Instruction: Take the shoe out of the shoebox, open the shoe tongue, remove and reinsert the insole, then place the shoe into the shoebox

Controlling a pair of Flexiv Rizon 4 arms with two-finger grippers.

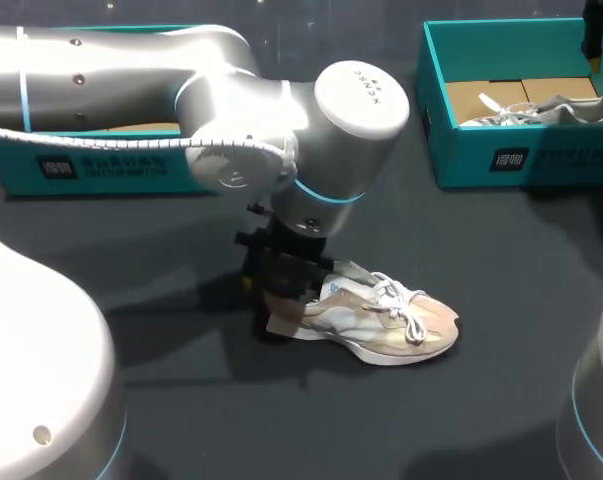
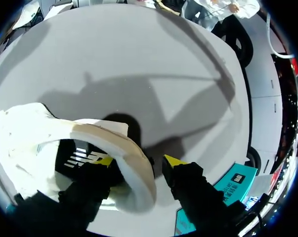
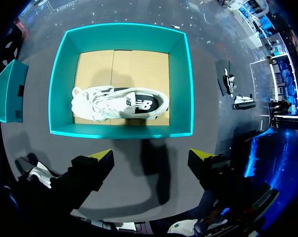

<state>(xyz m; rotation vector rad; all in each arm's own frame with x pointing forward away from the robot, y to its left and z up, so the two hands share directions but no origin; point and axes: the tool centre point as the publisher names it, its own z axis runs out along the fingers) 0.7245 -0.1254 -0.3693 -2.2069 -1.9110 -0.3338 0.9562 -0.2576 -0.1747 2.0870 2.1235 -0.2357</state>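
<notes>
Two shoes, two teal boxes. Beige shoe on table, left gripper at its heel, grip unclear. White shoe inside shoebox; right gripper hangs above, spread wide. Other box behind left arm.

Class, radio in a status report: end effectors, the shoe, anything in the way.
Left end effector at shoe heel, grip unconfirmed. Right end effector open above shoebox holding second shoe. Shoe upright on table, nothing blocking.
</notes>
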